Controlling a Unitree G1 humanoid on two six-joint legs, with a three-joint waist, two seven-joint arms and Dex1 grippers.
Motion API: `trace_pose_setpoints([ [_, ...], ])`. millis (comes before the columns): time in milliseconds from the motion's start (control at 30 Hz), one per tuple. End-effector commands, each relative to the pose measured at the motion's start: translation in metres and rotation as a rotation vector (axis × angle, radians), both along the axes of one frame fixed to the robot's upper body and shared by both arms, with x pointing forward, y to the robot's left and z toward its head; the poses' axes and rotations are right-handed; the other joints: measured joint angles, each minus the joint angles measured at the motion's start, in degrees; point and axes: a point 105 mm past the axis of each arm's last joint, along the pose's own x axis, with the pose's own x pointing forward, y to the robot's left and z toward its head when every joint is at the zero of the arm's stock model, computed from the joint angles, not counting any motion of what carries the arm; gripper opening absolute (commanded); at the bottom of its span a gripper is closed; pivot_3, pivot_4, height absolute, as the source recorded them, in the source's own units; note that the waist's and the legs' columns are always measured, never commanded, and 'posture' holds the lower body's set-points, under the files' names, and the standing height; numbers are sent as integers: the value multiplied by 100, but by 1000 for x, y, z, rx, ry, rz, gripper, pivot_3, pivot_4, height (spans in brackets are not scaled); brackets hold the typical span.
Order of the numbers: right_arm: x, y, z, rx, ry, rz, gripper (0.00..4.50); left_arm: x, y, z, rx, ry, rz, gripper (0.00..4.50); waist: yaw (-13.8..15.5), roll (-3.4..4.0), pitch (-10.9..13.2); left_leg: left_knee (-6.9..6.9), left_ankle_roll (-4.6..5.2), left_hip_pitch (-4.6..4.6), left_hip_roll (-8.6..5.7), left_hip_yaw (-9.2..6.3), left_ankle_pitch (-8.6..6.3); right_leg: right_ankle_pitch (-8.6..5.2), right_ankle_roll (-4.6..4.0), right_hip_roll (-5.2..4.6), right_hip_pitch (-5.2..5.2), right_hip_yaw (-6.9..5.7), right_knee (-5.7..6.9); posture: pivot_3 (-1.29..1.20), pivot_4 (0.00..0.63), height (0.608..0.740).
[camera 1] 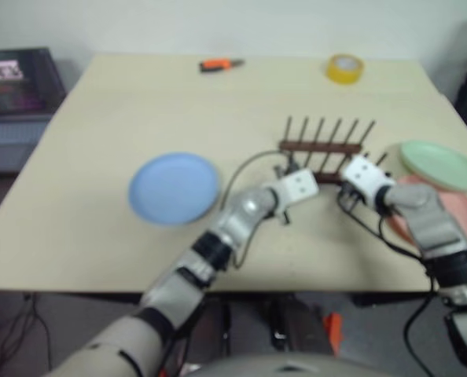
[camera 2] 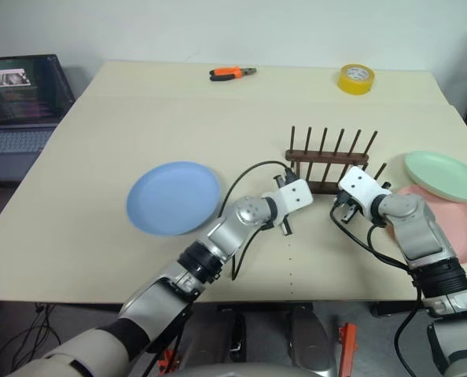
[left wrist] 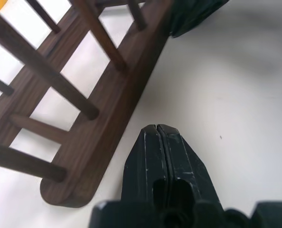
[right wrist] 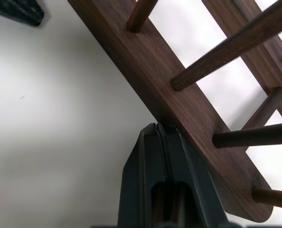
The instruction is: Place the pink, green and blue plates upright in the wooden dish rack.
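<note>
I have both arms reaching forward over the counter (camera 2: 76,236) toward the rack (camera 2: 328,166), which stands empty near the middle, pegs upright. The left arm comes in on a diagonal from my lower left, elbow bent, wrist angled to the right and tipped downward, so the left gripper (left wrist: 156,129) sits just beside the left end of the rack's near rail. Its jaws are together, the two black fingers pressed flat against each other with nothing between them. The right arm comes up from my lower right with the forearm leaning inward, and the right gripper (right wrist: 158,127) points down at the near rail close to its right end; in the wrist view the tip looks to be against the rail's edge (I cannot tell whether it truly touches). Those jaws are together too, holding nothing.

The blue plate (camera 2: 174,198) lies flat on the counter to the left of the rack, well apart from it and just left of my left forearm. The green plate (camera 2: 444,176) lies flat to the right of the rack, its near edge overlapping the pink plate (camera 2: 461,228), which lies flat behind my right forearm. A yellow tape roll (camera 2: 355,78) and orange-handled pliers (camera 2: 232,73) rest near the far edge, and a laptop (camera 2: 21,98) sits open off the left side.
</note>
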Motion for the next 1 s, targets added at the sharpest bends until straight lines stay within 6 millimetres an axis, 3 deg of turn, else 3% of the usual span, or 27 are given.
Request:
trace_pose_setpoints([
  [33,5,2,1,3,-23,-3,0,4,-8,18,-36,-53,-13,38,-1,0,0,0,0,0,0,1,0,0,0,0,0,0,0,0,150,740],
  [200,-3,13,22,112,1,27,0,1,-6,25,-74,-27,-23,38,0,0,1,-4,0,-1,0,4,0,0,0,0,-3,0,-2,0,150,740],
  [300,-24,16,42,136,54,84,0,-11,0,38,-131,28,-74,38,3,5,2,-6,0,-35,2,-1,0,-3,-5,0,-33,3,-1,0,150,740],
  [400,-52,6,63,98,114,112,0,-18,19,56,-184,64,-82,38,25,13,8,-12,-1,-55,0,-13,0,-4,-11,-3,-47,-1,-1,0,150,740],
  [433,-60,3,69,89,128,115,0,-19,25,62,-200,73,-75,385,30,14,8,-13,-2,-60,-1,-15,-1,-2,-19,-6,-50,-3,-1,0,150,740],
  [533,-76,-12,86,62,142,75,544,-22,43,78,-230,97,-77,1286,47,12,9,-16,-3,-63,-1,-24,-2,1,-33,-7,-49,-12,-11,0,150,740],
  [667,-91,-34,99,24,163,-2,1913,-28,59,91,-251,124,-109,2737,54,12,9,-15,-3,-51,-1,-28,-2,-15,-16,-7,-30,-18,-23,0,150,740],
  [833,-103,-57,99,-6,207,-73,3652,-35,58,97,-274,145,-175,4499,60,12,9,-12,-3,-49,-1,-24,-1,-11,-11,-9,-23,-15,-33,0,150,740],
  [900,-106,-66,97,-40,216,-103,4394,-40,53,93,-255,142,-218,4500,66,12,9,-14,-3,-51,-1,-25,-1,-10,-8,-9,-23,-16,-40,0,150,740],
  [1000,-106,-78,95,-78,215,-148,4480,-50,45,88,-215,125,-291,4500,63,12,9,-18,-3,-55,-1,-22,-2,-7,-4,-8,-21,-14,-56,0,150,740],
])
